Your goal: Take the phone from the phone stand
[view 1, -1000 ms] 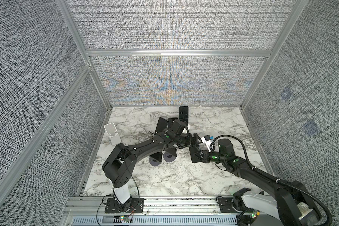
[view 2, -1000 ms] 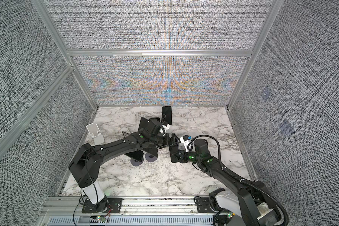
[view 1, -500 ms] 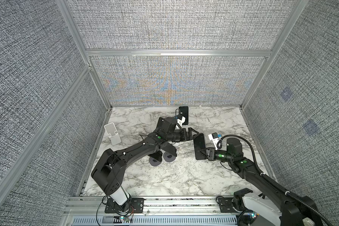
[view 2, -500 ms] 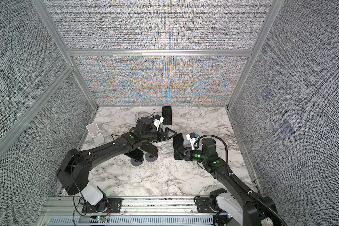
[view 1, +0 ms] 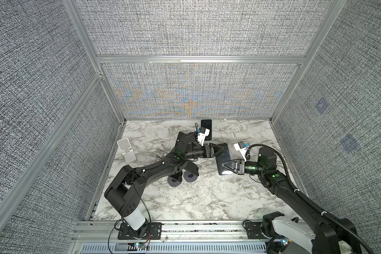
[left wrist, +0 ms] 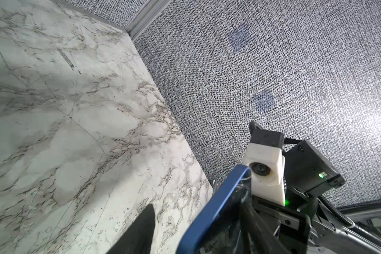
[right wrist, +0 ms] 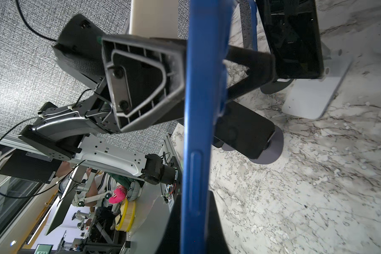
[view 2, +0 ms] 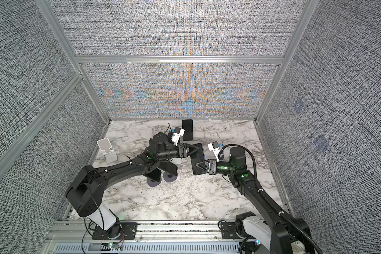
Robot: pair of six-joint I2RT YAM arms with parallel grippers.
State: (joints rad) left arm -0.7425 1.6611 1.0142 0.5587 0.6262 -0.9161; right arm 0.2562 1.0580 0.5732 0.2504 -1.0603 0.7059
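**Top views:** phone (view 1: 226, 155) off any stand, held in the air at frame centre. Right hand (view 1: 224, 165) is clamped on its lower end. Left hand (view 1: 222, 150), wide and clear of it half a second ago, now straddles the upper end, narrowing. Handover likely.
**Left wrist:** a gap remains beside the phone's blue edge.
**Right wrist:** marbled bench (right wrist: 317, 198) beneath, grey woven walls (right wrist: 20, 55) behind.
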